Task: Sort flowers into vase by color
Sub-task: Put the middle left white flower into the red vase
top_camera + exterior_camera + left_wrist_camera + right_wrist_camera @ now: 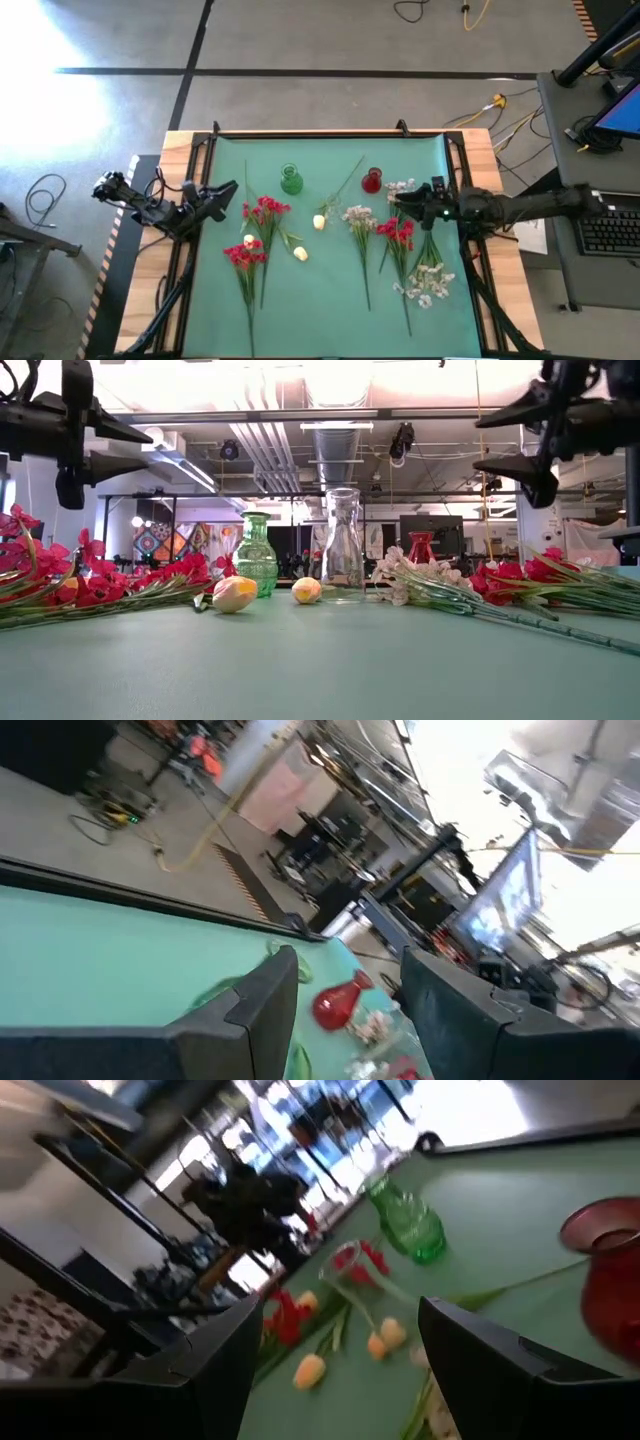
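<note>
Flowers lie flat on the green mat. Red clusters and cream rosebuds are left of centre. More red blossoms and white sprays lie to the right. A green vase, a clear vase and a red vase stand upright near the far edge. My left gripper hovers open over the mat's left side. My right gripper hovers open beside the red vase, above the right flowers. Neither holds anything.
The mat's near half is partly covered by the flowers. Black frame rails run along both table sides. A desk with a keyboard stands to the right, and cables lie on the floor beyond the far edge.
</note>
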Robot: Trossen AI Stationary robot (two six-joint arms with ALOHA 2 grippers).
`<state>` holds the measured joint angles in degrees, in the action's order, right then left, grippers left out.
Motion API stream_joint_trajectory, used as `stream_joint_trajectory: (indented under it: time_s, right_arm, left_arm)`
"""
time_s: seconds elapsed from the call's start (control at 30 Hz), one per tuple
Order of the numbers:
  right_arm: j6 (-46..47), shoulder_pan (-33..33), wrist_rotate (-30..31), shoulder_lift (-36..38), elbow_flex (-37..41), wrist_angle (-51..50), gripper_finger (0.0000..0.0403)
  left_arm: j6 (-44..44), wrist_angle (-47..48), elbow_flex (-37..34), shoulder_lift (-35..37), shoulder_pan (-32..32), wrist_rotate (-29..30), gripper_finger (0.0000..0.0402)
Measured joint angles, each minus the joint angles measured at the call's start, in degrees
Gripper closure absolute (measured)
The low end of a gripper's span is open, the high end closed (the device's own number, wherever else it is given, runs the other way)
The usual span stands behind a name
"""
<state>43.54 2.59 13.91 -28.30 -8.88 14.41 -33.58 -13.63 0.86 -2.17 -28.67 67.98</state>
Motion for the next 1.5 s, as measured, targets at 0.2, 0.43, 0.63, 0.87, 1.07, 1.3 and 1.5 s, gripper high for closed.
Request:
stream_joint_trajectory:
  time_s: [0.2,0.43,0.63,0.87,1.07,1.3,1.5]
  right_arm:
    - [4.96,1.03,-0.02,-15.47,-13.97,-18.24,0.0142]
    - [10.24,3.89,-0.27,-31.69,-30.39,-40.84,0.0142]
    - [13.52,7.68,-2.58,-41.52,-40.44,-46.43,0.0142]
    - [17.81,9.16,-4.06,-50.86,-49.13,-53.5,0.0125]
    - [19.11,9.16,-3.87,-58.25,-55.45,-56.08,0.0081]
    - [21.45,9.16,-6.18,-67.88,-59.26,-56.62,0.0067]
    - [24.61,9.16,-7.82,-73.15,-59.04,-59.26,0.0079]
  left_arm:
    - [0.02,1.24,0.0,-0.01,0.0,-0.32,0.0233]
    - [1.65,2.15,-0.02,-0.05,0.0,-1.27,0.0233]
    - [3.15,2.14,-0.02,-0.03,0.0,-1.28,0.0233]
    - [5.85,2.14,-0.03,-0.03,0.0,-1.24,0.0233]
    - [7.9,2.16,-0.04,-0.02,0.0,-1.22,0.0233]
    - [9.38,2.14,-0.04,-0.01,0.0,-1.17,0.0233]
    - [9.42,2.19,-0.04,-0.03,0.0,-1.15,0.0233]
